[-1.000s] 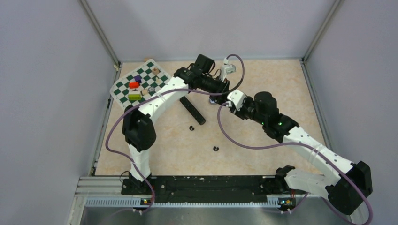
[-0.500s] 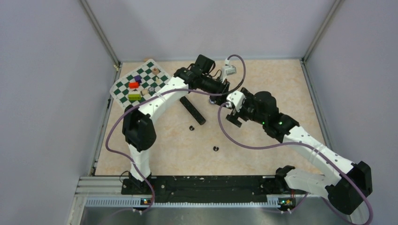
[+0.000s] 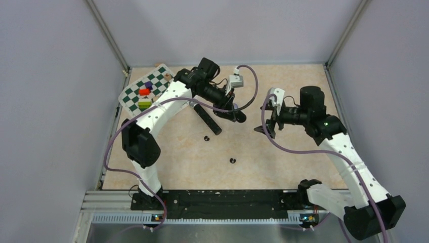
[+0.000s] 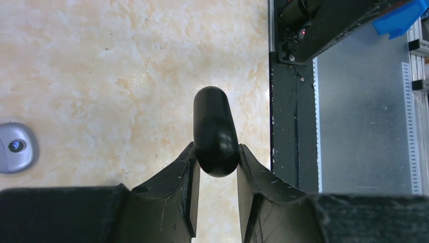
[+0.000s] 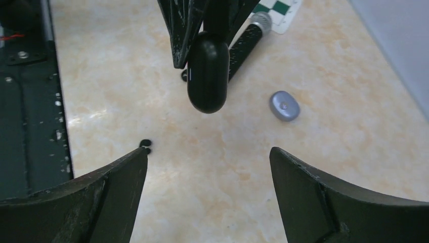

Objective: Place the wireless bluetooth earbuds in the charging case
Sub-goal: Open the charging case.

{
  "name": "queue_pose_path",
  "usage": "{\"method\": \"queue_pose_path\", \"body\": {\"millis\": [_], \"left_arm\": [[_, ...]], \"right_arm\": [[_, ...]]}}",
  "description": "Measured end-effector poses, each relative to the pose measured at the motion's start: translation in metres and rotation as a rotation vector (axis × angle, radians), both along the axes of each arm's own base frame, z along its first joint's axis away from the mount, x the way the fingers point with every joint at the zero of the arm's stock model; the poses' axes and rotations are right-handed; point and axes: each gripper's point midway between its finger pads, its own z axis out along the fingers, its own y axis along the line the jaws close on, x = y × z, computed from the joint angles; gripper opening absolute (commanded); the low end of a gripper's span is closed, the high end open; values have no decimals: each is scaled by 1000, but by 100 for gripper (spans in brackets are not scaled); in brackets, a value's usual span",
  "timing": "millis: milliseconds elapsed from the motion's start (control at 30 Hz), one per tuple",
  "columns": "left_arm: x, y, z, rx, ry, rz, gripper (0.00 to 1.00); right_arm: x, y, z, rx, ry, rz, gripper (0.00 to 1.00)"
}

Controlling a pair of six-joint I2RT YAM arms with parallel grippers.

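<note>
Your left gripper (image 4: 216, 152) is clamped on the black charging case (image 4: 215, 126), holding it above the table (image 3: 283, 167); the case seems shut, though its seam is hard to make out. Your right gripper (image 5: 208, 152) faces the case from just beside it, jaws spread wide with nothing between them. One black earbud (image 3: 206, 137) lies on the table just beside the near end of the microphone (image 3: 207, 119); a second black earbud (image 3: 232, 161) lies nearer the arm bases, well apart from the first. A grey oval case (image 5: 284, 106) rests on the table near the microphone.
</note>
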Motion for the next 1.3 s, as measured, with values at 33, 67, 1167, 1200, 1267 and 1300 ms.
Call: {"method": "queue_pose_path", "body": {"millis": [33,67,1167,1200,1267,1300], "left_arm": [[-3,3,2,-1,-12,-13,6],[-5,5,3,-2,-22,-24,6],[-50,-8,-4,-28,23,-188,5],[-50,-8,-5,-27,25,-188,5],[-50,-8,-5,-27,25,-188,5],[-50,-8,-5,-28,25,-188,5]], "right_arm": [[-4,3,-3,13,34,30,86],[-6,5,-6,25,70,58,85],[-31,38,-33,270,495,343,49],[-30,38,-31,272,489,343,48],[-30,39,-31,273,485,347,48],[-31,40,-30,272,485,350,48]]}}
